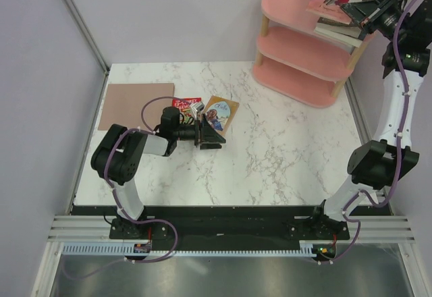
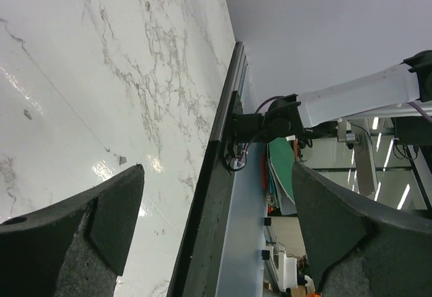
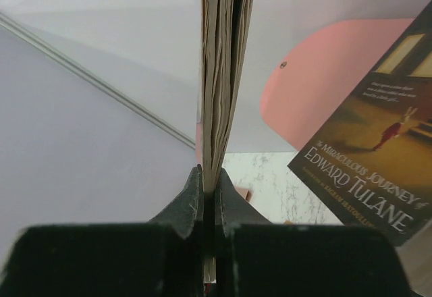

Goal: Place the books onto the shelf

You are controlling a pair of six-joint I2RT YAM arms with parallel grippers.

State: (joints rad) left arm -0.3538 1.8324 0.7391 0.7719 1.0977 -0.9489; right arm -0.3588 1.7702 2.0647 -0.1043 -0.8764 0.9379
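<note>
At the far left the brown mat (image 1: 135, 105) lies flat on the table (image 1: 283, 155) and plays no part in the job. Just right of it, two books are yet to be moved: the red book (image 1: 186, 102) and, touching its right edge, the tan book (image 1: 222, 113), both flat on the marble. The left gripper (image 1: 214, 137) sits low just in front of them with its jaws spread wide and nothing between them, so neither book is picked up yet. Well to the right, the pink shelf (image 1: 287, 5) already carries part of the load: a small stack of books (image 1: 339, 32) lies on its top board, how many I cannot tell, and a brown book (image 3: 368, 169) stands at the back of the top board. The right gripper (image 3: 210, 175) is at the top board, clamped tight on the edge of a thin book (image 3: 219, 74); whether that book already rests on the board is not clear. I judge the task a little past halfway: this book needs releasing, then the two on the table follow.
</note>
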